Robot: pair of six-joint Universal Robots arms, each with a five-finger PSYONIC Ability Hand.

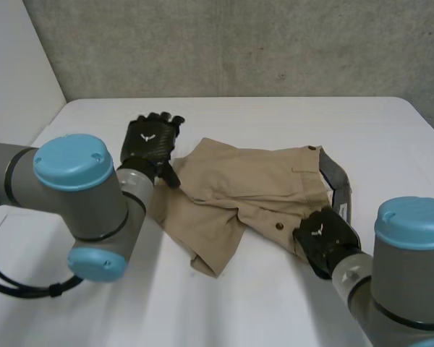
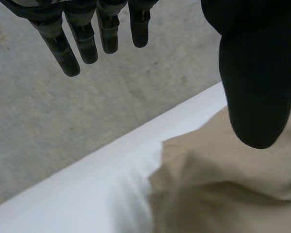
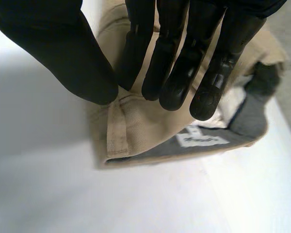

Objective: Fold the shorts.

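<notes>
White table [image 1: 275,303] before grey concrete wall [image 1: 239,43], crumpled beige cotton shorts [image 1: 246,188] spread on it; left hand [image 1: 150,141] at leg edge, fingers straight, empty; right hand [image 1: 324,238] pinching waistband [image 3: 208,145] between thumb and fingers

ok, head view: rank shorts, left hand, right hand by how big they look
1. shorts: clearly the largest.
2. left hand and right hand: they look about alike, so no ranking between them.
</notes>
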